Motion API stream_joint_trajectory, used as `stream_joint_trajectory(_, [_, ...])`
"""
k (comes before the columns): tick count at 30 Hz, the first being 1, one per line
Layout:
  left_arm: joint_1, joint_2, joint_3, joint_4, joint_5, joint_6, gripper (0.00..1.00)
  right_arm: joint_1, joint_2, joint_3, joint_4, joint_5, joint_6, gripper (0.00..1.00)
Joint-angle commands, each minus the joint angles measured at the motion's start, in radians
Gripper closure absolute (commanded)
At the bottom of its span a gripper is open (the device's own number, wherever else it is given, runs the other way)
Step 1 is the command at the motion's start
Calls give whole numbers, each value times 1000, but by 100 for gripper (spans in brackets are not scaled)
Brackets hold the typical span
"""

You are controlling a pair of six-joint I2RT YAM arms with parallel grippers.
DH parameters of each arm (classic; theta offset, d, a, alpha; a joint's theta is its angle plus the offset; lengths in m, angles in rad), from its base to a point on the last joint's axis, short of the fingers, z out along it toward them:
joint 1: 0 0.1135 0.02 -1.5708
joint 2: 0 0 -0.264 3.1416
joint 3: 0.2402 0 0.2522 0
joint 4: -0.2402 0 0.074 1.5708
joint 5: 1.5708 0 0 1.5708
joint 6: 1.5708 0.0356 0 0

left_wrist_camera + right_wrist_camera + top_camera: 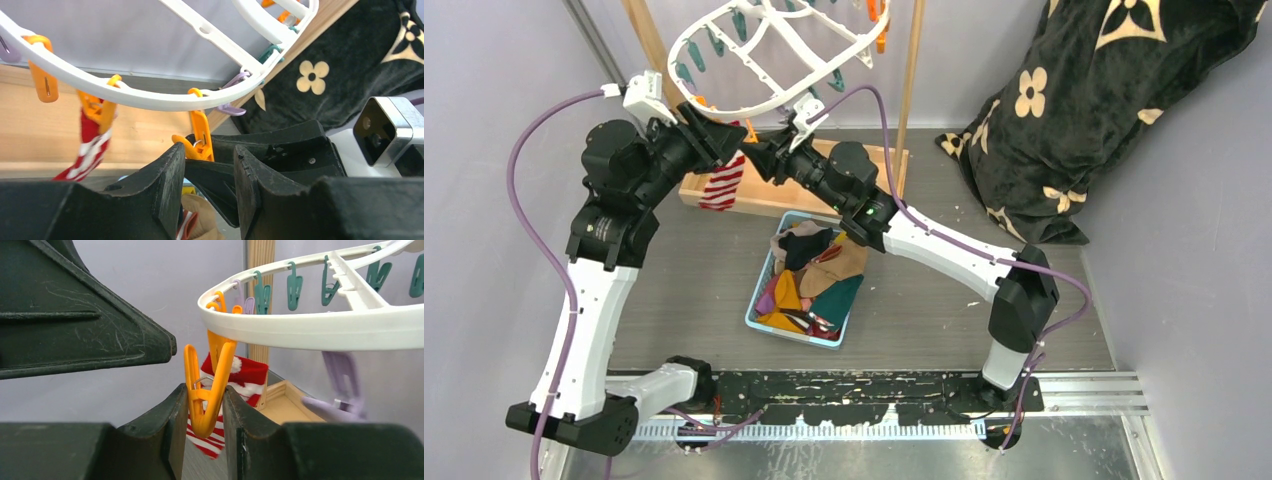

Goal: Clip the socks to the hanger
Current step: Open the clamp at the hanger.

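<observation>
Although one red-and-white striped fabric sock (722, 182) hangs pinned at the near rim of the white plastic oval drying hanger (310, 330), the job looks barely begun. It is the only sock these views show on the rack. Every other peg in sight, teal, lilac or orange, dangles bare. A heap of small soft socks (814, 280) in mustard, tan, black, teal and maroon lies in the light blue plastic basket (792, 334) on the table below the rack, between the two arms.

The right gripper (205, 391) is up at the rim, its two black fingers pressed together on the lower end of a bare orange plastic clip (202, 415) just beside the striped sock. Whether that squeeze has parted the clip's mouth is hard to tell from this angle. The left gripper (209, 150) sits close against it, fingers apart and holding nothing. One sock is done, and I judge that a second has yet to be lifted from the basket before this clip can take it.
</observation>
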Motion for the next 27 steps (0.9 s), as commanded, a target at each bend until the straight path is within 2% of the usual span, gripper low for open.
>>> stream_joint_trajectory(1, [-2,-35,10,10,-81,38,58,16,2,67,3,-13,-11,90])
stream_joint_trajectory(8, [-2,-32,2,5,-122,39,58,16,13,88,-19,-14,-17,90])
stream_joint_trajectory(15, [-2,29,43,-3,-159,20,65,18,25,108,-30,-10,-15,90])
stream_joint_trajectory(23, [-1,77,76,-18,-159,-9,67,22,36,120,-28,-3,-25,89])
stream_joint_trajectory(27, [-2,79,74,-13,-171,-12,74,24,40,122,-26,-12,-23,84])
